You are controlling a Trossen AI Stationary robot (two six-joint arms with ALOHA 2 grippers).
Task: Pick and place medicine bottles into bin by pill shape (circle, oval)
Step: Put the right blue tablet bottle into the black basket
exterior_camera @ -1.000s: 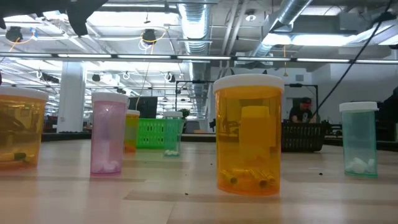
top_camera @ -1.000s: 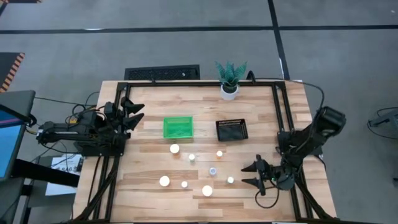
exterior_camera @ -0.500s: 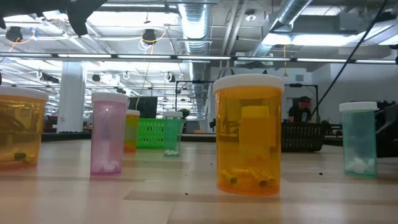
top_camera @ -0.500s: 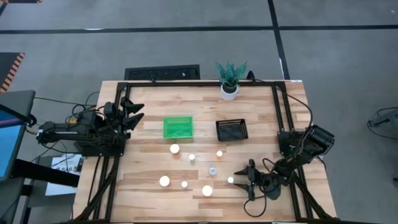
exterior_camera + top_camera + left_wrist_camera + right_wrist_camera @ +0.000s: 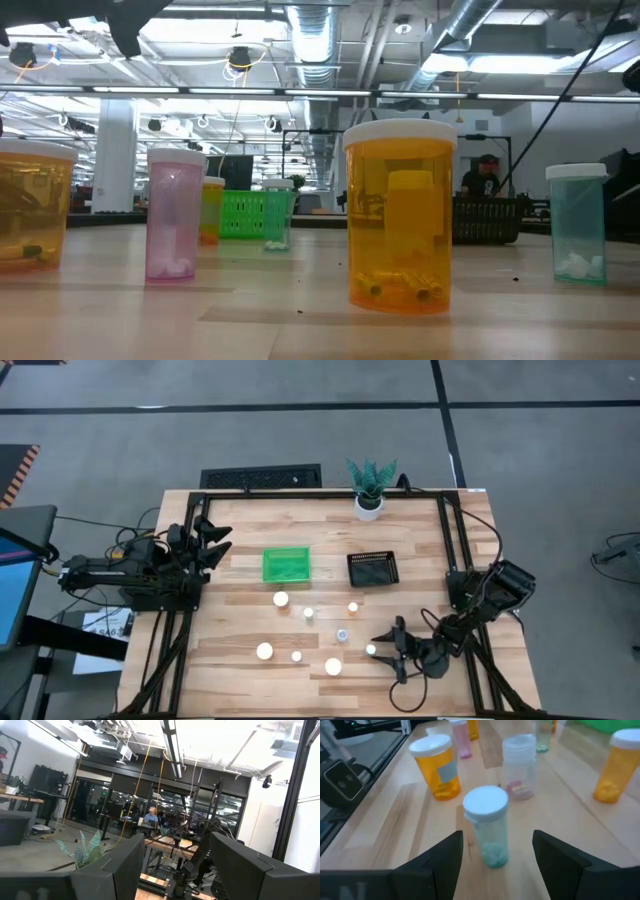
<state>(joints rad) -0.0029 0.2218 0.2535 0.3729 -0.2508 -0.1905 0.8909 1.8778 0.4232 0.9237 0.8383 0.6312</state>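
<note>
right gripper (image 5: 384, 646) low near the table's (image 5: 240, 520) front right corner, jaws open astride a pale green, white-capped plastic medicine bottle (image 5: 488, 826), lined up to grasp. left gripper (image 5: 222, 544) parked at left edge, jaws open.

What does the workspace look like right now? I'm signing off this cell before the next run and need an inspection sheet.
Surface: wooden table, black frame rails along its edges.
Job's things: eight white-capped bottles stand upright in front of the green bin and black bin; both bins look empty from above.
Clutter: potted plant at the far edge.
Grippers: right gripper open, low over the table, fingers either side of the teal bottle, not touching; left gripper open, parked at the left edge.
Cables: black leads run along the frame and off the left side.
Surroundings: monitor corner at left; a person sits far behind the table.
</note>
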